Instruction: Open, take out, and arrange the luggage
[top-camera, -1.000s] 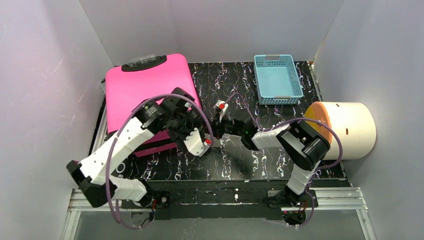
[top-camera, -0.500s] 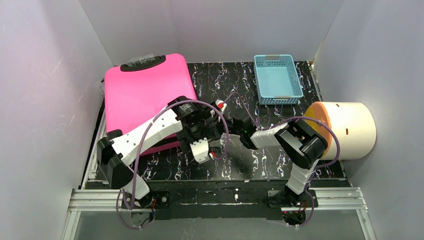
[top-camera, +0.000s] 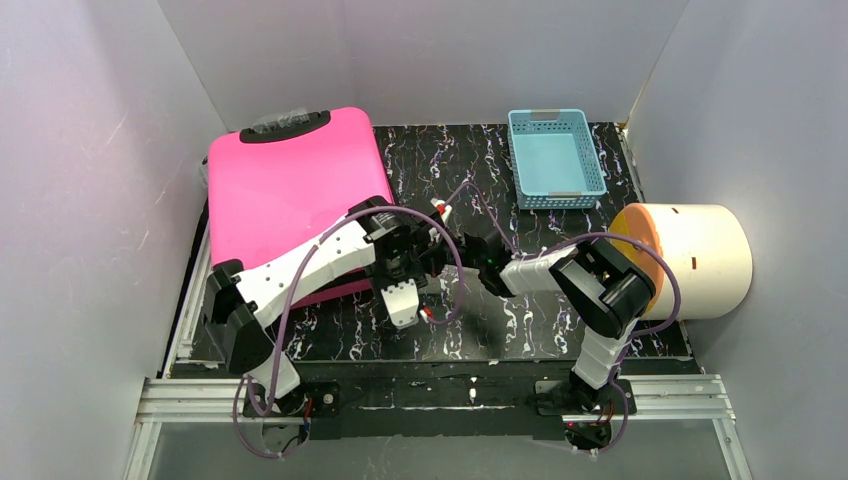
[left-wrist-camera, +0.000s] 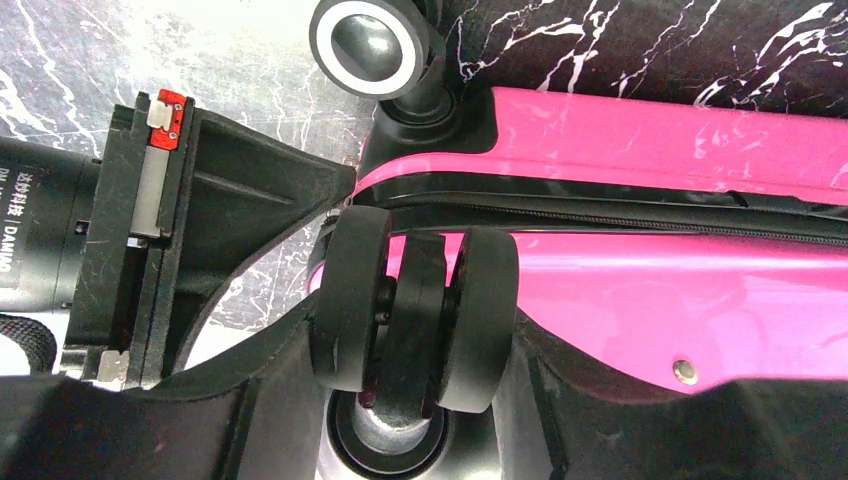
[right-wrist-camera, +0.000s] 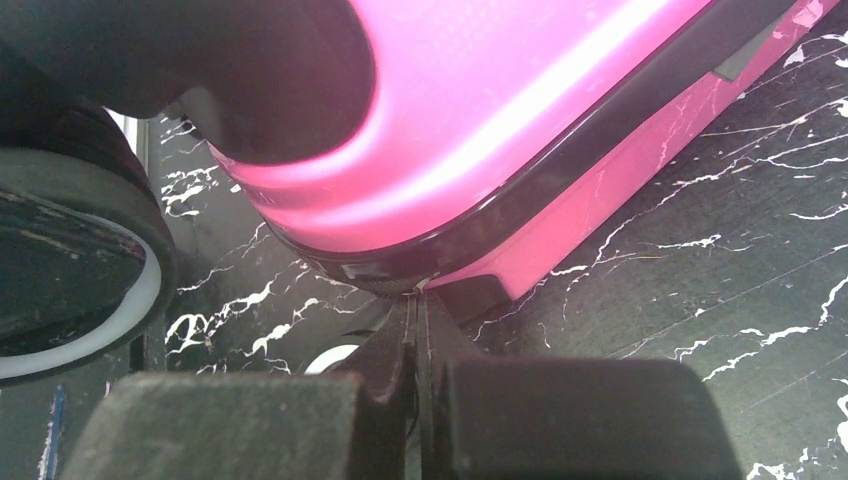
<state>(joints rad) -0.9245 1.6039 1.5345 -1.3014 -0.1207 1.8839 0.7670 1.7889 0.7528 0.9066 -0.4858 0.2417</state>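
The hot-pink luggage (top-camera: 290, 190) lies flat and zipped shut at the back left, handle at the far end. My left gripper (top-camera: 392, 275) reaches over its near right corner. In the left wrist view its fingers press both sides of a black double wheel (left-wrist-camera: 480, 300) of the luggage (left-wrist-camera: 650, 290). My right gripper (top-camera: 428, 262) is shut, and its tips (left-wrist-camera: 340, 190) touch the black zip seam at that same corner. The right wrist view shows the shut right gripper (right-wrist-camera: 415, 300) against the seam of the luggage (right-wrist-camera: 480, 110). Whether it pinches a zip pull is hidden.
A light-blue basket (top-camera: 555, 158) stands at the back right. A cream cylinder (top-camera: 700, 260) lies on its side by the right wall. A second luggage wheel (left-wrist-camera: 365, 40) sticks out above the gripped one. Grey walls close in left, back and right.
My left arm turned and came down at the luggage's near right corner, and its jaws closed from wide open onto the wheel. The right arm stayed put.
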